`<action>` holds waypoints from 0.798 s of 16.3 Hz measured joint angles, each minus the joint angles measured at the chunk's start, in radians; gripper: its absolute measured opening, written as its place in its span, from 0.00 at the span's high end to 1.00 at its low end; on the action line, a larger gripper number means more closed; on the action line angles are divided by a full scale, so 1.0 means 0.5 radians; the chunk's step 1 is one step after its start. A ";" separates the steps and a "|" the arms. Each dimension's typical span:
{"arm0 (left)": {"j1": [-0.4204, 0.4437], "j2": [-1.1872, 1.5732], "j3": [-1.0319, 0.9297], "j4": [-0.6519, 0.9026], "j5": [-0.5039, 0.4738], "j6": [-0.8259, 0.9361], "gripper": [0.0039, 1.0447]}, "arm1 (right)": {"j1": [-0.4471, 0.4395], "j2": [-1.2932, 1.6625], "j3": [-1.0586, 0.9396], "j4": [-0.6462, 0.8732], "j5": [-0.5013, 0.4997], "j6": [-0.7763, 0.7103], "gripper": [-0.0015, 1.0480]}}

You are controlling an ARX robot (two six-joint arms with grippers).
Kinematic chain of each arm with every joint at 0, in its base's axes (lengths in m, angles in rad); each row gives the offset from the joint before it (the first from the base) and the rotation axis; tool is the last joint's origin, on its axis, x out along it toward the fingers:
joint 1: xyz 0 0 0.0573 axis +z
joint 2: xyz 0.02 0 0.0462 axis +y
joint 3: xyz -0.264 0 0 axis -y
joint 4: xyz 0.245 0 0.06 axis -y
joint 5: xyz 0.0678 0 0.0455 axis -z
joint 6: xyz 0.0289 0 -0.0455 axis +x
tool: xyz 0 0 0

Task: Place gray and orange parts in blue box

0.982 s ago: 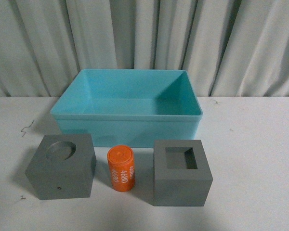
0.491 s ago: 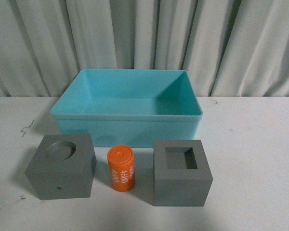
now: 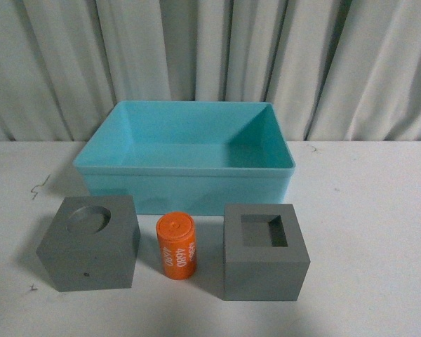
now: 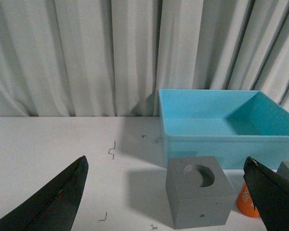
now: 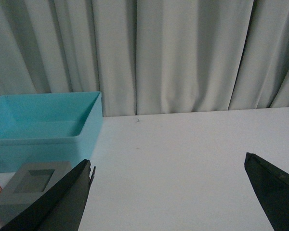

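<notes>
In the lower middle of the front view, a small smooth orange cylinder (image 3: pixel 177 246) with white digits stands on end between two matte gray blocks: the cube with a round recess (image 3: pixel 89 243) at lower left and the cube with a square recess (image 3: pixel 264 250) at lower right, none touching on the white table (image 3: pixel 365 232). Just behind them, at centre frame, sits the rimmed rectangular blue box (image 3: pixel 186 184) of smooth plastic, backed by a pleated pale curtain (image 3: pixel 196 49). The wrist views show the left gripper (image 4: pixel 166 159) and right gripper (image 5: pixel 168 160) with dark tapered jaws spread wide, grasping nothing.
</notes>
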 joint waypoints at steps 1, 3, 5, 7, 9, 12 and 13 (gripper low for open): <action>0.000 0.000 0.000 0.000 0.001 0.000 0.06 | 0.000 0.000 0.000 0.000 0.000 0.000 0.06; 0.000 0.000 0.000 0.000 0.001 0.000 0.06 | 0.000 0.000 0.000 0.000 0.000 0.000 0.06; 0.000 0.000 0.000 0.000 0.000 0.000 0.06 | 0.000 0.000 0.000 0.000 0.000 0.000 0.06; 0.000 0.000 0.000 0.000 0.001 0.000 0.06 | 0.000 0.000 0.000 0.000 0.000 0.000 0.06; 0.000 0.000 0.000 0.000 0.001 0.000 0.06 | 0.000 0.000 0.000 0.000 0.000 0.000 0.06; 0.000 0.000 0.000 0.000 0.001 0.000 0.06 | 0.000 0.000 0.000 0.000 0.000 0.000 0.06; 0.000 0.000 0.000 0.000 0.001 0.000 0.06 | 0.000 0.000 0.000 0.000 0.000 0.000 0.06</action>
